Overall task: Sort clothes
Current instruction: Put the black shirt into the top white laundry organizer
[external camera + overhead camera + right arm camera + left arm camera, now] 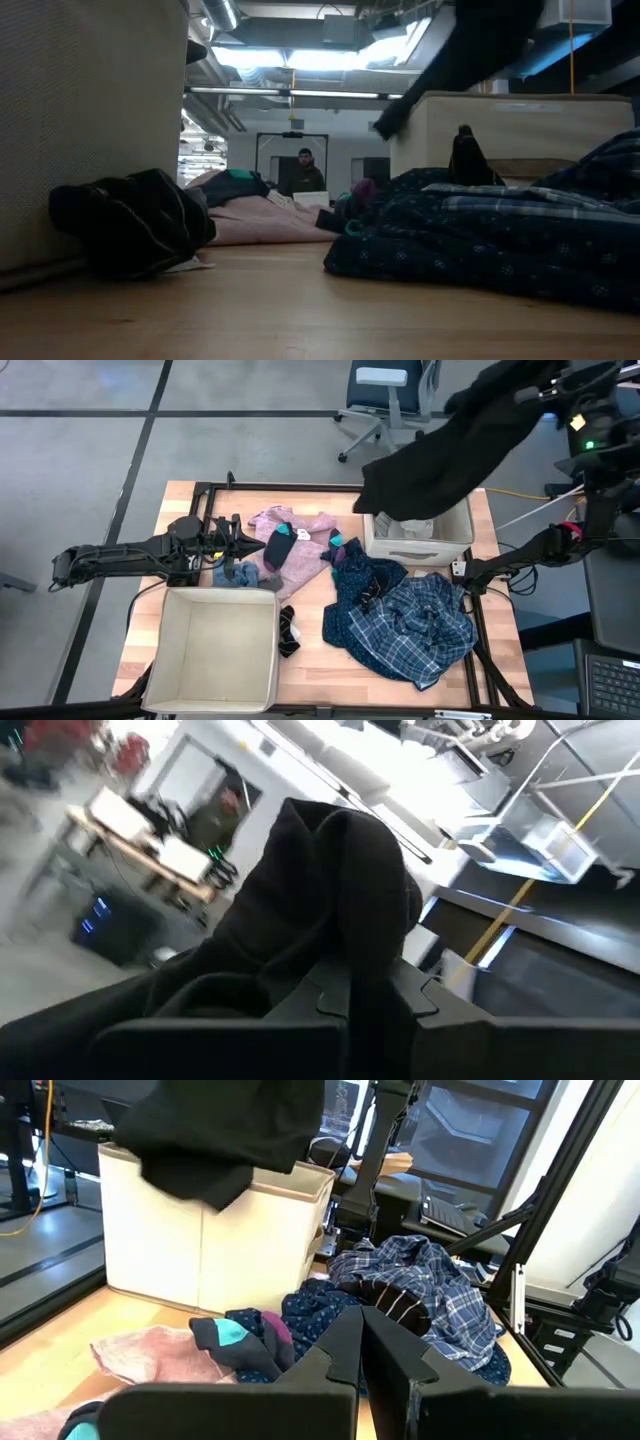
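Note:
My right gripper (pixel 527 390) is raised high over the table's far right and is shut on a black garment (pixel 450 450). The garment hangs over the small beige bin (pixel 462 532), which has white cloth (pixel 412 528) in it. My left gripper (pixel 236 546) is shut and empty, well above the table beside the pink patterned top (pixel 300 540) and the small denim item (pixel 240 573). A black and teal sock (pixel 280 545) lies on the pink top. The blue-white plaid shirt (pixel 430 622) and a dark dotted garment (pixel 358 585) lie heaped at the right. A striped sock (pixel 288 630) lies by the large bin. My right gripper pinches a bunched fold of the black garment (pixel 345 935) between its two fingers; the cloth itself covers the fingertips. The garment is lifted clear of the table and hangs slack below the gripper, with its lower end (pixel 385 485) over the small bin's far left corner.
A large beige bin (pixel 170 660) stands at the table's near left. An office chair (pixel 385 400) stands beyond the far edge. A black frame runs along the table's edges (pixel 480 650). A person (pixel 305 172) sits in the room behind.

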`<act>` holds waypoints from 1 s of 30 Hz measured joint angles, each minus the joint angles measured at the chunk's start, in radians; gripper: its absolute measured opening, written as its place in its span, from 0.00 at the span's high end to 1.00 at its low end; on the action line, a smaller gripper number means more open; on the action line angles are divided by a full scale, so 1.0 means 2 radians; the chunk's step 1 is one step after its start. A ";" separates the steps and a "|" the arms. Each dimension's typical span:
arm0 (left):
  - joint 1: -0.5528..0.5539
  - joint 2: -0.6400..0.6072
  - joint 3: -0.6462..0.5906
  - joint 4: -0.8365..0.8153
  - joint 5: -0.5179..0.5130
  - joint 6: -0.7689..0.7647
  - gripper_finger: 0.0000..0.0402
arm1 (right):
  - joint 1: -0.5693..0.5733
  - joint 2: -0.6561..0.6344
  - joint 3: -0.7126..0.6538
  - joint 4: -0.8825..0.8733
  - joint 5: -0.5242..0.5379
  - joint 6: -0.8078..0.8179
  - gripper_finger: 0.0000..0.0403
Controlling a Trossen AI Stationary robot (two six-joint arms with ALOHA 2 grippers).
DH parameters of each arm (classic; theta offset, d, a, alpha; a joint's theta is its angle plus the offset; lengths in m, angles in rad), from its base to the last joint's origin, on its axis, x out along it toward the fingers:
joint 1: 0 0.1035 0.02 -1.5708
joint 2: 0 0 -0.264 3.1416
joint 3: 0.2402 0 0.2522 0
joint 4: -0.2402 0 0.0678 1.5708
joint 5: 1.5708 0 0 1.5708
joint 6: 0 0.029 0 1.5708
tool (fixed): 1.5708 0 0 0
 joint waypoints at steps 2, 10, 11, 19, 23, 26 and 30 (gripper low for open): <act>0.000 0.000 0.000 0.000 -0.004 0.006 1.00 | 0.000 0.000 0.000 -0.008 0.010 -0.007 0.95; 0.000 0.000 0.000 0.002 -0.022 0.013 1.00 | 0.000 -0.001 -0.002 -0.148 0.005 0.135 0.95; 0.000 0.000 0.000 0.002 -0.022 0.013 1.00 | 0.000 -0.002 -0.001 -0.178 -0.002 0.167 0.95; 0.000 0.000 0.000 0.002 -0.022 0.010 1.00 | 0.000 0.004 -0.018 -0.381 -0.082 0.400 0.95; 0.000 0.000 0.000 0.002 -0.022 0.006 1.00 | 0.000 0.002 -0.053 -0.415 -0.085 0.452 0.95; 0.000 0.000 0.000 0.004 -0.022 0.006 1.00 | 0.000 0.001 -0.081 -0.440 -0.101 0.489 0.95; 0.000 0.000 0.000 0.004 -0.022 0.009 1.00 | 0.000 0.001 -0.116 -0.468 -0.111 0.526 0.95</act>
